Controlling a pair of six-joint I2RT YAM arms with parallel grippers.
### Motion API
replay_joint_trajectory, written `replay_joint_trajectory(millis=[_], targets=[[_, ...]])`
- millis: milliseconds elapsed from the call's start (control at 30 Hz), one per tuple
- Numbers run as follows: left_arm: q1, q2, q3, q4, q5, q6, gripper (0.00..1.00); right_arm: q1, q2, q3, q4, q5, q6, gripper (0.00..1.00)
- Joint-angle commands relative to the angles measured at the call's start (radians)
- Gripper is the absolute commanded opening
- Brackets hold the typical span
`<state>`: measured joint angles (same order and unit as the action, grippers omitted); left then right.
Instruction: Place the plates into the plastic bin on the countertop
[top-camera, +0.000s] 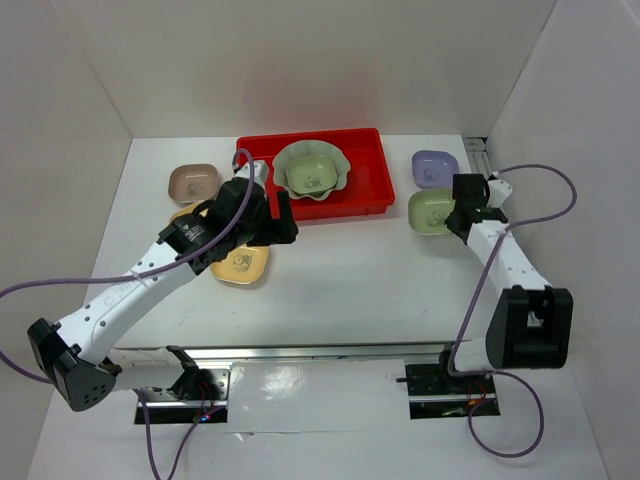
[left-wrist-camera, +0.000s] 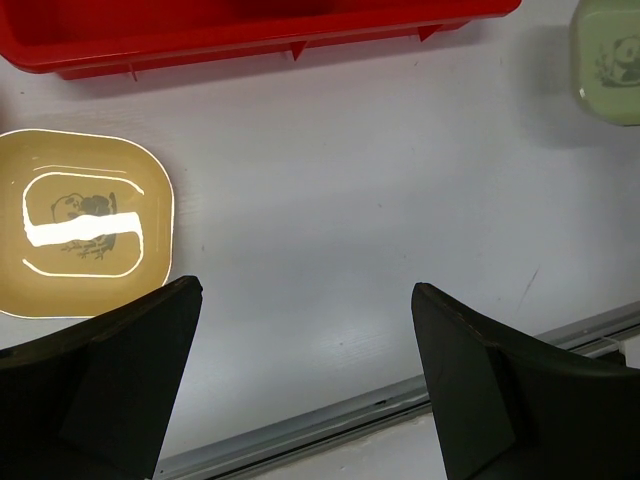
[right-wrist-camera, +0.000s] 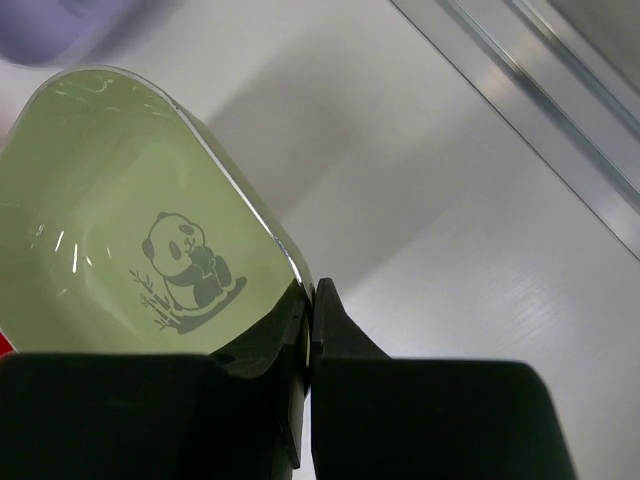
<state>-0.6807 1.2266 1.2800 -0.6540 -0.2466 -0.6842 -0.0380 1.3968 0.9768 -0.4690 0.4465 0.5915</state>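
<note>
Broad bare stretch of countertop (top-camera: 380, 280) in the middle, hemmed by white walls (top-camera: 60, 150) on the left, right and far sides and by a metal rail (top-camera: 330, 352) along the near edge. Red plastic bin (top-camera: 368, 160) at far centre, holding the large pale green scalloped dish (top-camera: 338, 160), with what looks like a small green dish (top-camera: 312, 178) nested inside it.

Left arm (top-camera: 130, 290) stretched diagonally toward the bin's near wall. Left gripper (left-wrist-camera: 307, 290) spread wide over bare surface just short of that wall, gripping nothing. Yellow dish (left-wrist-camera: 85, 220) just beside one finger. Second yellow dish (top-camera: 183, 213) mostly hidden under the arm. Brownish-pink dish (top-camera: 193, 182) farther left, outside the bin.

Right arm (top-camera: 505, 260) reaching forward near the right wall. Right gripper (right-wrist-camera: 312, 300) pressed together on the rim of the green panda dish (right-wrist-camera: 130, 230), pinching it. Lavender dish (top-camera: 435, 167) just beyond. Both outside the bin, to its right.
</note>
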Motion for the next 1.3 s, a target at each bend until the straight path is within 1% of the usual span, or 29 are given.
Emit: replay_joint_trajectory(millis=[0, 33, 100, 133, 167, 200, 233, 267, 333, 367, 400, 433, 467, 533, 567, 600, 633, 667, 733, 833, 1033, 1067, 1133, 1200, 1233, 1267], targets=[[-0.002, -0.039, -0.004, -0.002, -0.017, 0.005, 1.0, 0.072, -0.12, 0.097, -0.017, 0.055, 0.073, 0.0], [-0.002, -0.039, -0.004, -0.003, -0.017, -0.004, 1.0, 0.09, -0.155, 0.111, -0.001, 0.055, 0.082, 0.0], [-0.002, -0.05, -0.004, -0.013, -0.026, -0.005, 1.0, 0.141, -0.167, 0.14, 0.048, -0.003, 0.082, 0.0], [-0.002, -0.05, -0.004, -0.013, -0.026, -0.015, 1.0, 0.156, -0.147, 0.152, 0.102, -0.038, 0.082, 0.0], [-0.002, -0.059, -0.004, -0.024, -0.037, -0.026, 1.0, 0.194, -0.121, 0.196, 0.112, -0.079, 0.082, 0.0], [-0.002, -0.07, -0.004, -0.024, -0.049, -0.026, 1.0, 0.22, -0.084, 0.226, 0.121, -0.08, 0.082, 0.0], [-0.002, -0.07, -0.004, -0.038, -0.049, -0.038, 1.0, 0.249, 0.003, 0.258, 0.13, -0.08, 0.082, 0.0], [-0.002, -0.081, -0.004, -0.05, -0.059, -0.038, 1.0, 0.31, 0.052, 0.295, 0.13, -0.054, 0.094, 0.0], [-0.002, -0.107, 0.005, -0.05, -0.059, -0.048, 1.0, 0.36, 0.155, 0.413, 0.112, -0.04, 0.114, 0.0], [-0.002, -0.116, 0.005, -0.05, -0.059, -0.048, 1.0, 0.384, 0.254, 0.456, 0.084, -0.025, 0.131, 0.0], [-0.002, -0.127, 0.005, -0.061, -0.059, -0.038, 1.0, 0.418, 0.301, 0.53, 0.075, -0.014, 0.167, 0.0], [-0.002, -0.145, 0.005, -0.071, -0.059, -0.038, 1.0, 0.431, 0.386, 0.563, 0.075, -0.014, 0.182, 0.0], [0.007, -0.154, 0.005, -0.081, -0.068, -0.038, 1.0, 0.444, 0.427, 0.594, 0.075, -0.023, 0.198, 0.0], [0.007, -0.164, 0.005, -0.104, -0.08, -0.025, 1.0, 0.46, 0.51, 0.71, 0.066, -0.023, 0.231, 0.0], [0.016, -0.174, 0.005, -0.114, -0.08, -0.015, 1.0, 0.46, 0.59, 0.756, 0.034, -0.023, 0.231, 0.0], [0.017, -0.174, 0.005, -0.124, -0.091, -0.003, 1.0, 0.475, 0.628, 0.801, 0.021, -0.014, 0.243, 0.0], [0.017, -0.186, 0.005, -0.124, -0.101, -0.003, 1.0, 0.487, 0.661, 0.877, 0.009, -0.014, 0.255, 0.0], [0.026, -0.187, 0.005, -0.139, -0.102, 0.006, 1.0, 0.487, 0.718, 0.904, 0.009, -0.014, 0.255, 0.0], [0.026, -0.197, -0.004, -0.148, -0.112, 0.018, 1.0, 0.497, 0.76, 0.962, 0.0, -0.014, 0.29, 0.0], [0.047, -0.207, -0.03, -0.148, -0.103, 0.029, 1.0, 0.506, 0.811, 0.984, 0.01, -0.034, 0.315, 0.0], [0.056, -0.207, -0.067, -0.148, -0.103, 0.038, 1.0, 0.517, 0.887, 1.054, 0.01, -0.043, 0.314, 0.01], [0.056, -0.207, -0.077, -0.148, -0.094, 0.038, 1.0, 0.517, 0.899, 1.083, 0.01, -0.043, 0.314, 0.03], [0.056, -0.207, -0.077, -0.139, -0.094, 0.047, 1.0, 0.526, 0.938, 1.115, -0.002, -0.054, 0.301, 0.13], [0.056, -0.216, -0.087, -0.139, -0.085, 0.048, 1.0, 0.526, 0.958, 1.157, -0.02, -0.068, 0.289, 0.2], [0.066, -0.216, -0.097, -0.13, -0.085, 0.048, 1.0, 0.526, 0.958, 1.157, -0.02, -0.068, 0.289, 0.42], [0.066, -0.216, -0.097, -0.13, -0.085, 0.058, 1.0, 0.535, 0.958, 1.157, -0.02, -0.068, 0.278, 0.58]])
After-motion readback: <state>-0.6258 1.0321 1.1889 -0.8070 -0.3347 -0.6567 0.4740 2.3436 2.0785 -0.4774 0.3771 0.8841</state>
